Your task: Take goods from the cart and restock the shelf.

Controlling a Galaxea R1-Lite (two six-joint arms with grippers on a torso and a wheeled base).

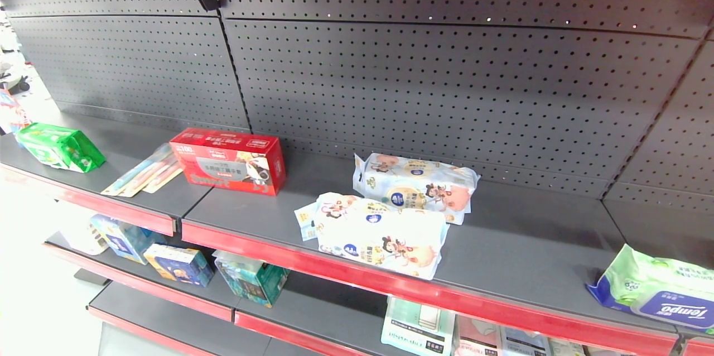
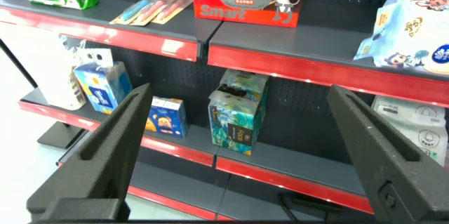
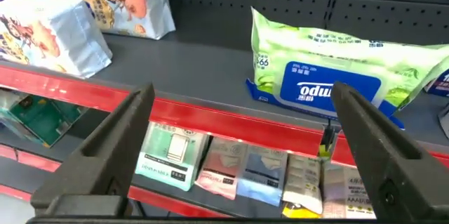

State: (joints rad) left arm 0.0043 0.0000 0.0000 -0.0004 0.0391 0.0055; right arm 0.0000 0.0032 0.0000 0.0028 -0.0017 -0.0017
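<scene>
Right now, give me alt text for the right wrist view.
The open, empty right gripper faces a dark grey shelf holding a green plastic wipes pack with a blue label and two white cartoon-printed soft packs. Small packets stand beneath it.

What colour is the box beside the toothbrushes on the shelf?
The box is red with a grey front panel; the head view shows it best.

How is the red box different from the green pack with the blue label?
The red box is stiff with sharp corners; the green pack is soft. The red box sits toward the left, the green pack at the far right. Both rest on one shelf.
</scene>
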